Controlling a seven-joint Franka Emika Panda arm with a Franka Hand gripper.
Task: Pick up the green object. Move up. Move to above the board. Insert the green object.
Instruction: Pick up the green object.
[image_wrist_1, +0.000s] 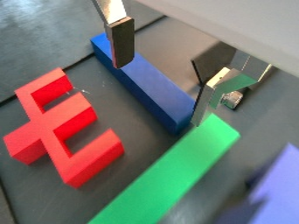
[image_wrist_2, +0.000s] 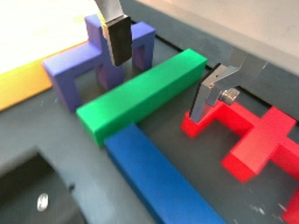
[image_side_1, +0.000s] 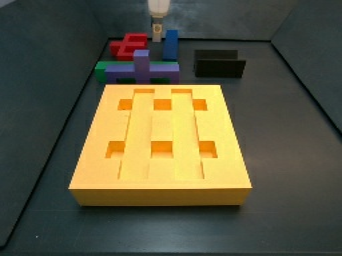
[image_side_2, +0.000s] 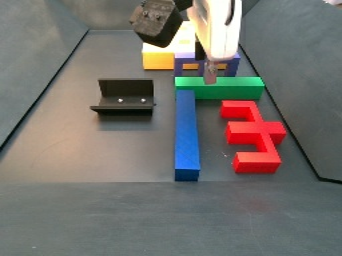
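The green object (image_wrist_2: 140, 96) is a long green bar lying flat; it also shows in a wrist view (image_wrist_1: 176, 175) and in both side views (image_side_2: 227, 87) (image_side_1: 102, 68). My gripper (image_wrist_2: 163, 70) is open and empty just above the bar. In that wrist view one finger (image_wrist_2: 117, 39) stands on the bar's purple-block side and the other on its red-piece side. The gripper also shows in both side views (image_side_2: 213, 72) (image_side_1: 158, 30). The board (image_side_1: 167, 125) is a large orange-yellow slab with square holes, lying beyond the purple block from the bar.
A long blue bar (image_side_2: 187, 125) runs at a right angle from the green bar. A red piece (image_side_2: 254, 135) lies beside both. A purple block (image_wrist_2: 87, 66) stands between the green bar and the board. The black fixture (image_side_2: 123, 97) stands apart.
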